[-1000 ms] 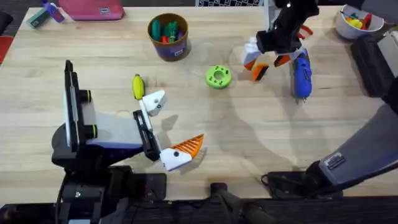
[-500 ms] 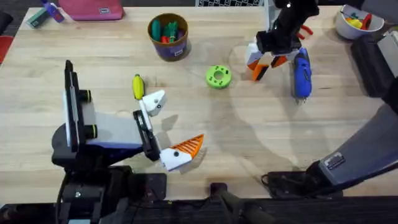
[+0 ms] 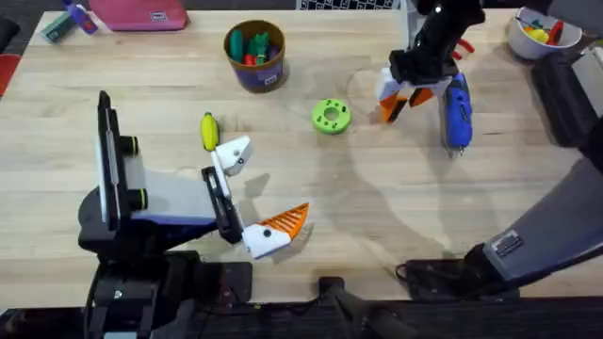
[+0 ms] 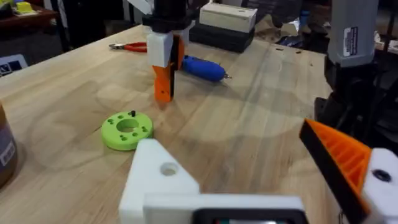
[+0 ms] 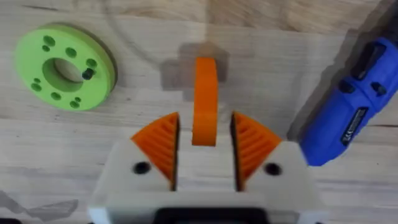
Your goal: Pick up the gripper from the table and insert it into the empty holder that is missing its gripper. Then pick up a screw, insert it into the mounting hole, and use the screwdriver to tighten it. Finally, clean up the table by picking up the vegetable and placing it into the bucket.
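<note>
Overhead: right gripper [image 3: 403,94] upper right open around orange gripper [image 3: 391,107], left gripper [image 3: 250,193] lower centre wide open, empty, holder [image 3: 233,154], vegetable [image 3: 208,131] beside, bucket [image 3: 255,55] top centre; left wrist: holder [image 4: 157,175] bottom, orange gripper [image 4: 163,82] upper centre; right wrist: orange gripper [image 5: 204,101] between pads [image 5: 160,143], centre.

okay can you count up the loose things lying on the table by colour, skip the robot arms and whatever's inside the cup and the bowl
Green: 1, the holed disc
Yellow: 1, the vegetable
Blue: 1, the screwdriver
Pink: 1, the pouch at the far edge
Orange: 1, the gripper, standing between the right claw's fingers
Red: 1, the pliers at the far edge
Teal: 1, the small item at the far left corner
Total: at least 7
</note>
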Controlling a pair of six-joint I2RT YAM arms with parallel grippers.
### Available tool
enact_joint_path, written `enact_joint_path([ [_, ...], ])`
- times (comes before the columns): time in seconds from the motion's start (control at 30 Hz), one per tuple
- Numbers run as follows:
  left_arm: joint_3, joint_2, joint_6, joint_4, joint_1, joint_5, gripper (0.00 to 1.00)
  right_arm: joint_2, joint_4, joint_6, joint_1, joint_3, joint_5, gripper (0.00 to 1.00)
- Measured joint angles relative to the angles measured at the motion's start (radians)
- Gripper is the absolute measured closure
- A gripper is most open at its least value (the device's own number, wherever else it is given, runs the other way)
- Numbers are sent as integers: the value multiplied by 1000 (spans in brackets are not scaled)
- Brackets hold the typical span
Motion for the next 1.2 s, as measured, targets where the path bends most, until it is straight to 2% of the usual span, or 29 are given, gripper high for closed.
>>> enact_joint_path([
  [0.1,0,0,0,0,0,0,15,0,1,5,0,0,0,754],
  [0.17,0,0,0,0,0,0,15,0,5,6,0,0,0,962],
  [0.2,0,0,0,0,0,0,15,0,8,7,0,0,0,984],
  [0.5,0,0,0,0,0,0,14,-44,80,13,14,-8,0,987],
  [0.63,0,0,0,0,0,0,15,-185,107,40,20,-11,-7,988],
  [0.77,0,0,0,0,0,0,15,-385,199,62,19,-35,-74,988],
  [1.0,0,0,0,0,0,0,15,-709,427,155,16,-286,-269,989],
  [1.2,0,0,0,0,0,0,15,-888,689,261,13,-540,-521,990],
])
